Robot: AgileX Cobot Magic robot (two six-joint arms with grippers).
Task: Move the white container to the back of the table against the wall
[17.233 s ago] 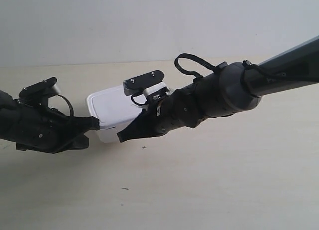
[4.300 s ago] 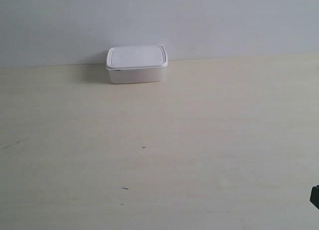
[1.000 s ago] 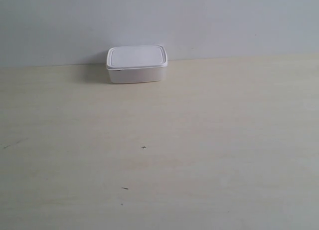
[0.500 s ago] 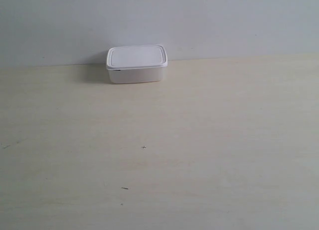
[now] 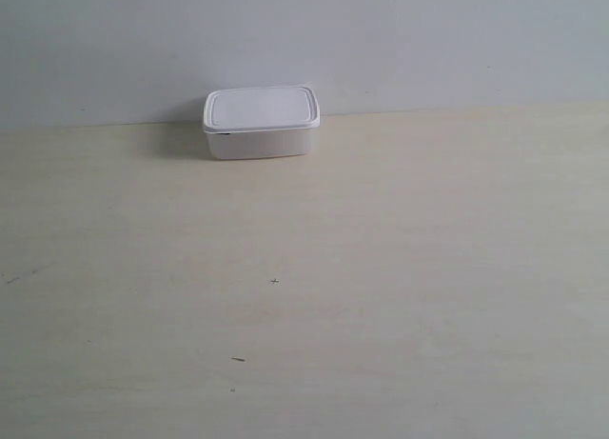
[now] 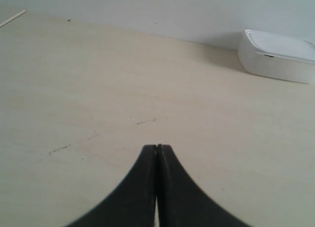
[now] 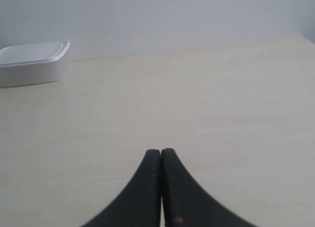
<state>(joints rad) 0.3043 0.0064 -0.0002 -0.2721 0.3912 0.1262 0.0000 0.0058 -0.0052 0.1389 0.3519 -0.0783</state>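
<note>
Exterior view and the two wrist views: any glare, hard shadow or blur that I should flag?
Exterior view: soft even light, no glare; the white container throws only a faint shadow on the table. Left wrist view: the left gripper is a featureless dark silhouette. Right wrist view: the right gripper likewise dark, the container cropped at the frame edge.

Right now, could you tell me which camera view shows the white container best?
The exterior view: the white container sits whole, with its top and one side visible. Both wrist views show it cropped at the frame edge.
</note>
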